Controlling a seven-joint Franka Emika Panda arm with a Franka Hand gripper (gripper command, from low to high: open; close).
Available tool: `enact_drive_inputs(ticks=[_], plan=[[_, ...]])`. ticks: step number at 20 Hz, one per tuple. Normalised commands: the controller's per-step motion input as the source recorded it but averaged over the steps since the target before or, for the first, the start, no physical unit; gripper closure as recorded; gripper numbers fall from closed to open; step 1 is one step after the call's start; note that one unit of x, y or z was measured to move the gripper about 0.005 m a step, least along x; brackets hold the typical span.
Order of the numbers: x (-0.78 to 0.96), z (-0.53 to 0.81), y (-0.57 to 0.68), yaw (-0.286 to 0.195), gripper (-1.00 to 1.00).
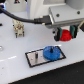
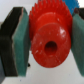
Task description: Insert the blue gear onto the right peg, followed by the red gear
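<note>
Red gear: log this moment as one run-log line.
claw: shut on red gear | blue gear: on base plate | red gear: aloft, not yet placed

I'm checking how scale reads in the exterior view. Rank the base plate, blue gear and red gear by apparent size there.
1. base plate
2. blue gear
3. red gear, held in the gripper, partly hidden and raised off the table, so its apparent size is unsure.

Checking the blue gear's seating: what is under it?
The blue gear lies on the light grey base plate, toward the exterior view's right. A peg shows through its centre hole. The gripper holds the red gear above.
</note>
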Motion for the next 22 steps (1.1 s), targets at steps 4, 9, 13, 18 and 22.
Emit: enact_drive_inputs(ticks=[4, 9, 13, 18, 22], plan=[[0.36, -0.01, -0.19, 0.000, 1.00], [0.15, -0.09, -0.12, 0.000, 1.00], [0.03, -0.13, -0.12, 0.000, 1.00], [0.02, -0.17, -0.12, 0.000, 1.00], [0.02, -0.16, -0.09, 0.000, 1.00]])
